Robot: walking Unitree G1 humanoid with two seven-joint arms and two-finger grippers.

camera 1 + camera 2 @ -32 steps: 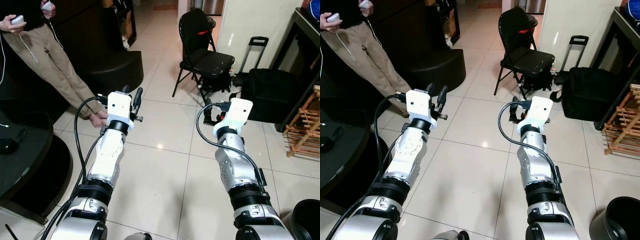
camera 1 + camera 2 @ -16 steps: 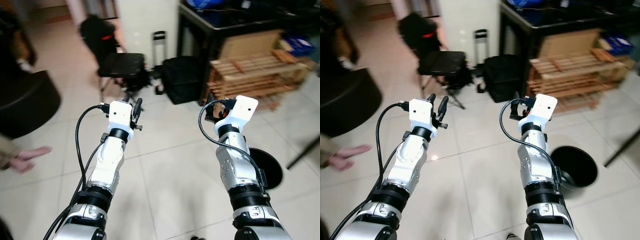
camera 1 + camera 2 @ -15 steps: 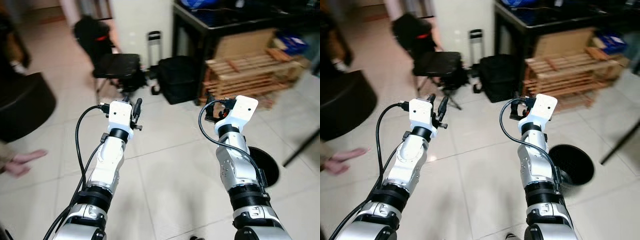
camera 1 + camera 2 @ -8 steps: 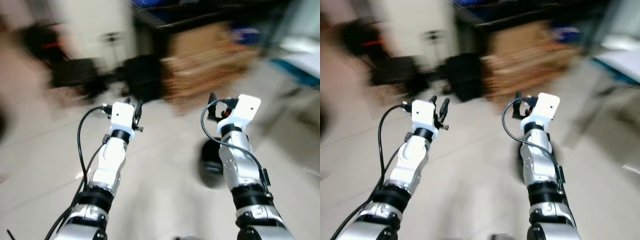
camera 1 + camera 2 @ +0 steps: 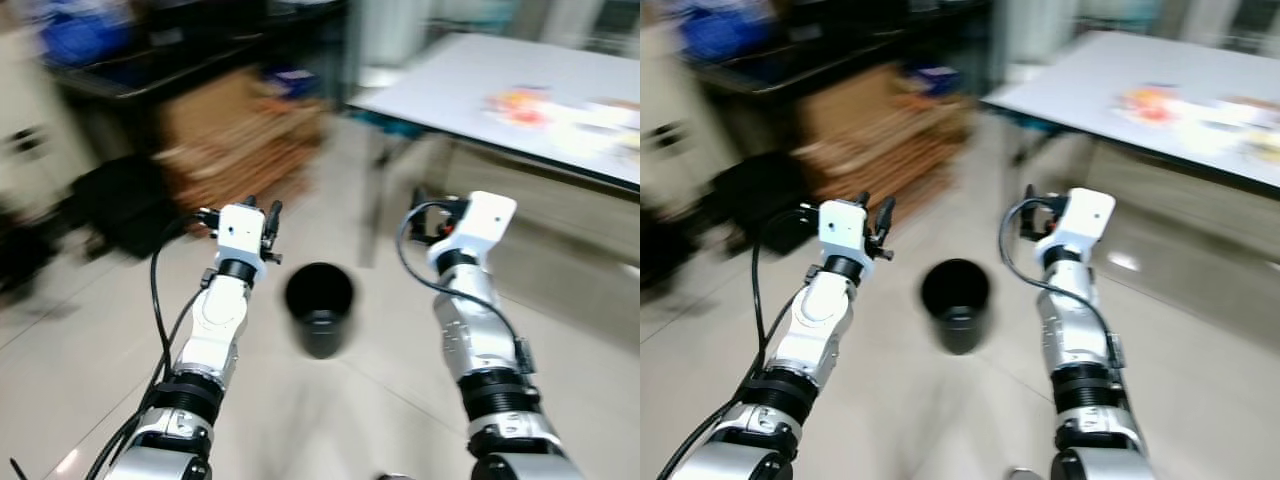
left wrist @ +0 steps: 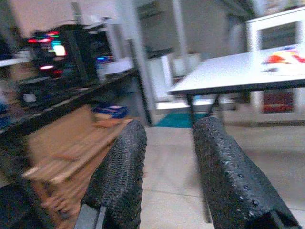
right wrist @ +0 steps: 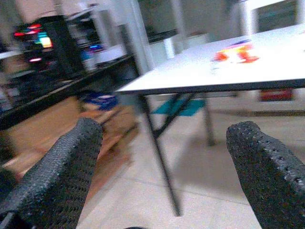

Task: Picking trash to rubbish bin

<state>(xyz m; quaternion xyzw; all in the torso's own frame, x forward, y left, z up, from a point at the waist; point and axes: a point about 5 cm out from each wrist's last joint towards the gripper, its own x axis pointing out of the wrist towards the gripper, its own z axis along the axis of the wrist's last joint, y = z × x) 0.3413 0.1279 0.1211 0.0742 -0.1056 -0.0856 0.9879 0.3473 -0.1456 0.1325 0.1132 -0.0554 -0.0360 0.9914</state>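
Observation:
A black rubbish bin (image 5: 319,305) stands open on the tiled floor, straight ahead between my two raised arms. My left gripper (image 5: 264,211) is held up just left of the bin, its fingers (image 6: 123,171) a little apart with nothing between them. My right gripper (image 7: 164,131) is held up to the right of the bin, open wide and empty. On the white table (image 5: 500,110) at the far right lie blurred colourful items (image 7: 236,53); I cannot tell what they are.
Stacked wooden pallets (image 5: 240,140) and a black bag (image 5: 120,200) sit at the back left under a dark shelf (image 5: 150,60). The table's legs (image 5: 375,215) stand just beyond the bin. The picture is blurred by motion.
The camera has swung right: the chair and bag slid out to the left, the bin now sits between my arms, and the white table has come into view. Both arms have moved.

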